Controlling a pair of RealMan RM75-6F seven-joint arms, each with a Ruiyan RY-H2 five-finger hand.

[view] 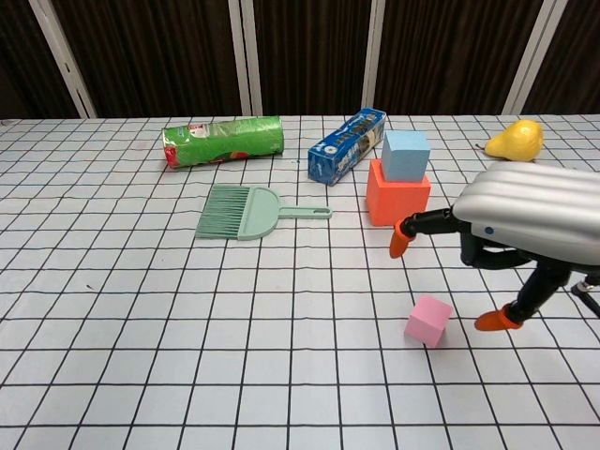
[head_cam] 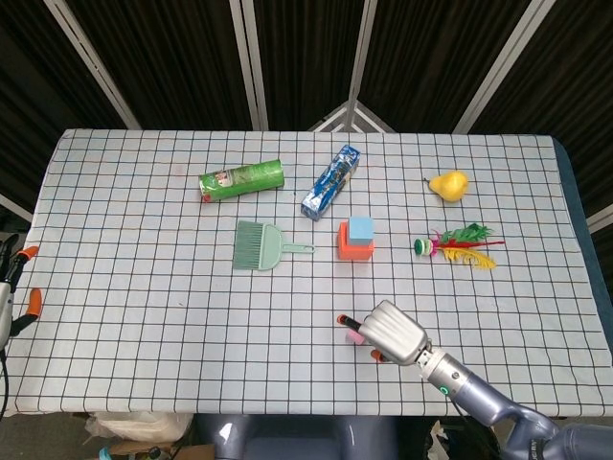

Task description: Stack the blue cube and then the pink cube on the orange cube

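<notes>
Head view: your right hand (head_cam: 391,333) sits low over the near centre of the table (head_cam: 134,287), back of the hand up, fingers spread, with orange tips showing to its left and near side. It holds nothing. The pink cube (head_cam: 354,335) lies on the cloth just at the hand's left edge, mostly covered by it; you cannot tell from here whether a fingertip touches it. The blue cube (head_cam: 361,228) rests on top of the orange cube (head_cam: 352,246) near the table centre, well apart from the hand. A green dustpan brush (head_cam: 259,244) lies left of the stack. A green tube (head_cam: 241,179) and a blue carton (head_cam: 329,182) lie further back. A yellow pear (head_cam: 447,184) and a feathered shuttlecock (head_cam: 458,245) lie to the right. Your left hand (head_cam: 13,287) shows only as orange-tipped fingers at the far left edge; its state cannot be read.

Chest view: your right hand (view: 525,230) hovers open above the cloth, one orange-tipped finger reaching toward the orange cube (view: 397,195), another pointing down just right of the pink cube (view: 428,320). A gap shows between that fingertip and the pink cube, which rests flat on the cloth. The blue cube (view: 405,155) sits squarely on the orange cube, set toward its rear right.
</notes>
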